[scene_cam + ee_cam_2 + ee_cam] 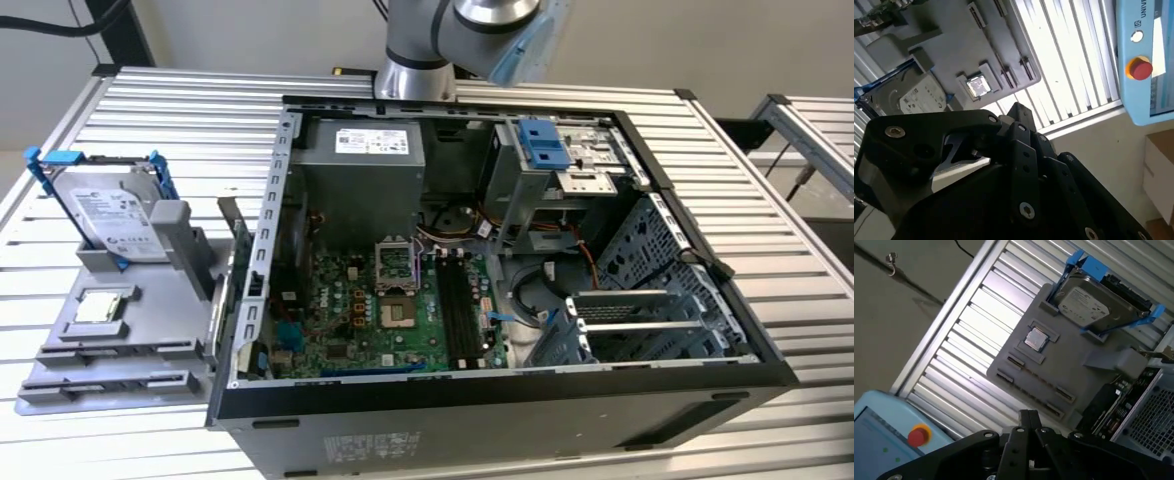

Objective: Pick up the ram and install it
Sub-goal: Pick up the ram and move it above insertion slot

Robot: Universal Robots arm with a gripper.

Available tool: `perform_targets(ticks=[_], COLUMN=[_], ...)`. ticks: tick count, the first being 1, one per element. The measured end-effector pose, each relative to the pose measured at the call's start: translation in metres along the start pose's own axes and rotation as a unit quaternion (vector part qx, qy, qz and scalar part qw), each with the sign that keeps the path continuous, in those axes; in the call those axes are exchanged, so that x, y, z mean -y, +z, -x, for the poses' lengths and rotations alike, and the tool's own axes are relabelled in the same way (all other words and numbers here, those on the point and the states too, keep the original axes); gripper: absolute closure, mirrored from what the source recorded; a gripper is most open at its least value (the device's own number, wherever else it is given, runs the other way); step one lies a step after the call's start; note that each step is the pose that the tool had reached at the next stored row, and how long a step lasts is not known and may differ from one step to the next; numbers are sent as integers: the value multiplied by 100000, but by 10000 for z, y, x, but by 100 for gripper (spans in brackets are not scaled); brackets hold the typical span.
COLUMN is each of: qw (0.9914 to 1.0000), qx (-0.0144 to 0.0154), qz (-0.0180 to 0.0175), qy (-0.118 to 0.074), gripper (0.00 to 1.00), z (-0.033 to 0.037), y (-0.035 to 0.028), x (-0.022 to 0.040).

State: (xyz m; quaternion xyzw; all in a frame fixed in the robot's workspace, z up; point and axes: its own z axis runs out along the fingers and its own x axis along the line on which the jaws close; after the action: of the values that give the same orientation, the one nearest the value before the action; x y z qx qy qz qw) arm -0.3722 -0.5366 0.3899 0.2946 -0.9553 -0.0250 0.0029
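- Two places could hold the ram, and I cannot settle which. One is the slotted holders at the low end of the grey tray, lower left in the exterior view. The other is the long black memory slots on the motherboard inside the open computer case. A board that thin is too slight to pick out in either.
- At the top centre of the exterior view the arm stands behind the case, well apart from the tray.
- In the second wrist view the end effector hangs over the ribbed tabletop, with the tray below it. I cannot tell whether it is wide or narrow, or whether it carries anything.
- On the tray sit the hard drive in its blue frame and the small square processor chip; neither is the part wanted.
- By my reckoning the ram will be light, stiff and thin, with smooth faces that slip easily.
- It should be taken across its two flat faces near the middle, clear of the contact edge.
- It should be kept square, since a twist could crack it or jam it in a slot.
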Motion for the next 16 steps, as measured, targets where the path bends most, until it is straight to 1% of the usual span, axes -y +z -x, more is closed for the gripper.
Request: perform_targets(ticks=[2,4,6,8,10,12,14,16], qw=[99983,99932,99852,99733,99586,99400,99184,98935], qx=[-73,-158,-232,-281,-342,-426,-515,-598], qz=[6,17,24,13,8,18,38,57], qy=[-1826,-3679,-5438,-7291,-9081,-10928,-12738,-14541], gripper=[100,100,100,100,100,100,100,100], z=[0,0,0,0,0,0,0,0], y=[0,0,0,0,0,0,0,0], x=[0,0,0,0,0,0,0,0])
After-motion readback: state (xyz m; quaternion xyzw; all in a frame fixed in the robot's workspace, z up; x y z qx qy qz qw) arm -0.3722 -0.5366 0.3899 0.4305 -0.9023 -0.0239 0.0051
